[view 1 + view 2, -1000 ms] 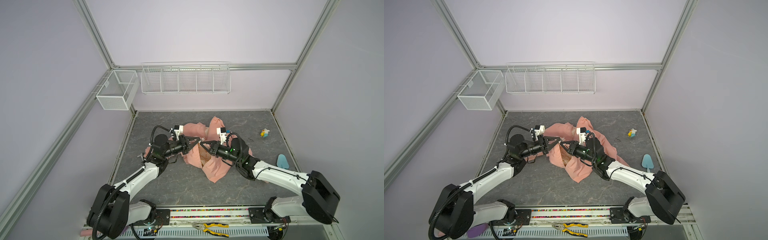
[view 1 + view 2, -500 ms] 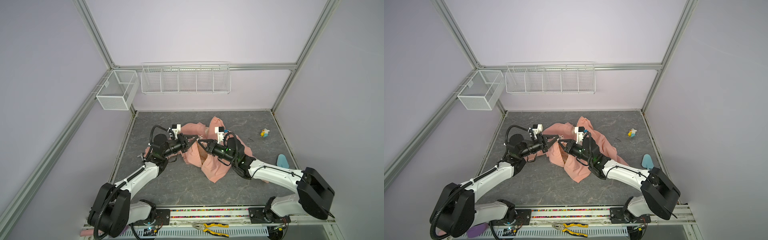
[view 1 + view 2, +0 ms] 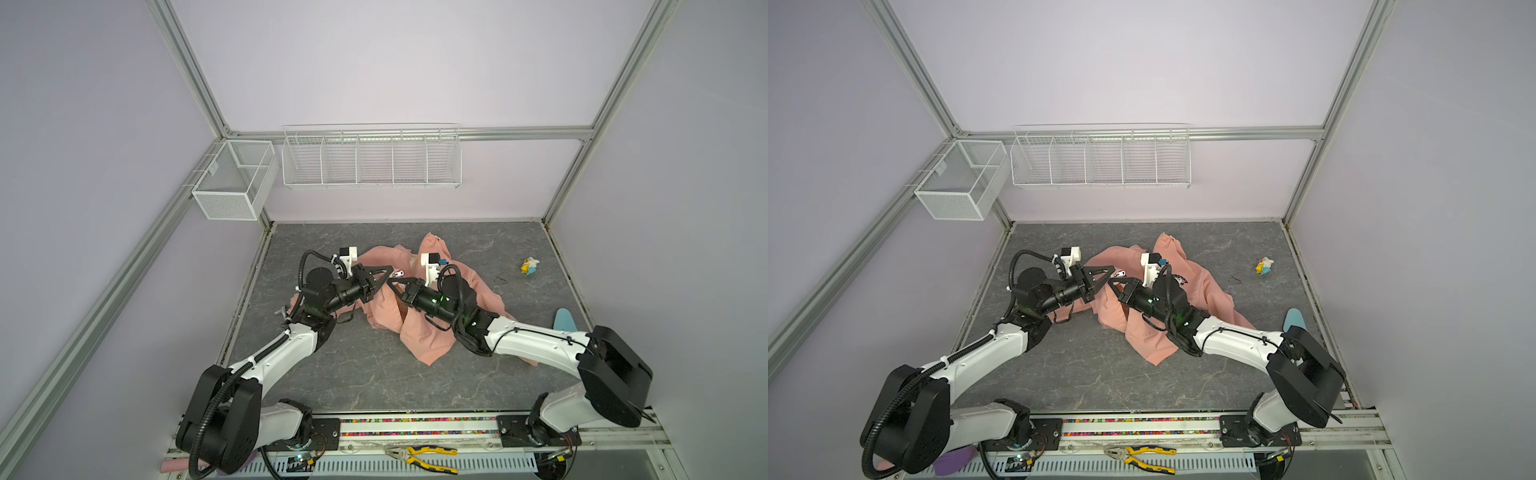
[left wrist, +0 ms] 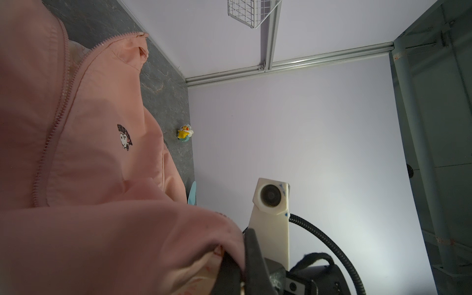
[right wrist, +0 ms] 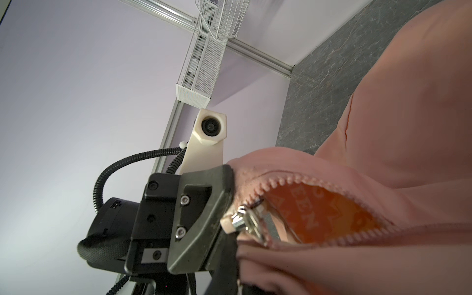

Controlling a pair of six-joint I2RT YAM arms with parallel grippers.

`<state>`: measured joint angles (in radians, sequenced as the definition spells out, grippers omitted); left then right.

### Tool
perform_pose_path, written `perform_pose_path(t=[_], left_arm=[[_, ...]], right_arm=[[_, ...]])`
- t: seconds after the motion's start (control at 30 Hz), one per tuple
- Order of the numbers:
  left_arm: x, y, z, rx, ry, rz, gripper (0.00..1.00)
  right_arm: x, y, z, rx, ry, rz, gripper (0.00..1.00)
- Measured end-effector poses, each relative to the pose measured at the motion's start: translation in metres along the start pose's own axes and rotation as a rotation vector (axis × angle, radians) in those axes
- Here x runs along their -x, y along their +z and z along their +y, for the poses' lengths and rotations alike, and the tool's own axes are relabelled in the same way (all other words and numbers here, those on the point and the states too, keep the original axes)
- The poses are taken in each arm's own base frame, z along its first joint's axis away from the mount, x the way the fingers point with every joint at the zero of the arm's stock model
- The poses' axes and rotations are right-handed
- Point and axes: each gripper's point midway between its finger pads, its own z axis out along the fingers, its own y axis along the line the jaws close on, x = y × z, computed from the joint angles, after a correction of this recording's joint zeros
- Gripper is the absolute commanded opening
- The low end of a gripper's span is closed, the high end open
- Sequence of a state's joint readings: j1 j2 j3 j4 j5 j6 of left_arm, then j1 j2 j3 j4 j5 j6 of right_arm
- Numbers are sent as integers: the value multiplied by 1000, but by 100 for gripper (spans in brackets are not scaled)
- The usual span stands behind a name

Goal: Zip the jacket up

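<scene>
The salmon-pink jacket lies crumpled in the middle of the grey table, also seen in the other top view. Its chest patch faces up. The lower front is unzipped, showing the lining. The silver zipper slider sits at the bottom end of the teeth. My left gripper and right gripper meet tip to tip there, just above the table. The left gripper is shut on the jacket's edge beside the slider. The right gripper is shut on the facing edge.
A small yellow toy duck and a light blue object lie at the table's right side. Two white wire baskets hang on the back and left walls. Yellow-handled pliers rest on the front rail.
The right gripper has reached further left and back, closing up on the left gripper's tip. The left gripper drew slightly left. Both stayed shut on the jacket.
</scene>
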<state>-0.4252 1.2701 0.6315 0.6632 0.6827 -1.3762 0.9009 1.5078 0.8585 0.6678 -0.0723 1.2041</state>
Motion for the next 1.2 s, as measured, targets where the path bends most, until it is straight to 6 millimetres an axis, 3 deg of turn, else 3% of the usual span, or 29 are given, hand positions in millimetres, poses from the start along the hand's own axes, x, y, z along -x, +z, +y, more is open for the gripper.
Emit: perform_pose_path(t=[0.3,0.63,0.83,1.2], left_arm=[[-3,0,-2,-14,10,9,0],[-27,2,-6,-21,19,92,0],[-39,-2,-11,-12,44,122,25],[-53,-8,-8,-3,22,150,34]], right_arm=[[0,-4,1,-1,-2,-4,6],[-7,-32,2,-19,-28,74,6],[-11,-46,8,-12,-40,143,6],[-4,-53,8,6,-35,173,6]])
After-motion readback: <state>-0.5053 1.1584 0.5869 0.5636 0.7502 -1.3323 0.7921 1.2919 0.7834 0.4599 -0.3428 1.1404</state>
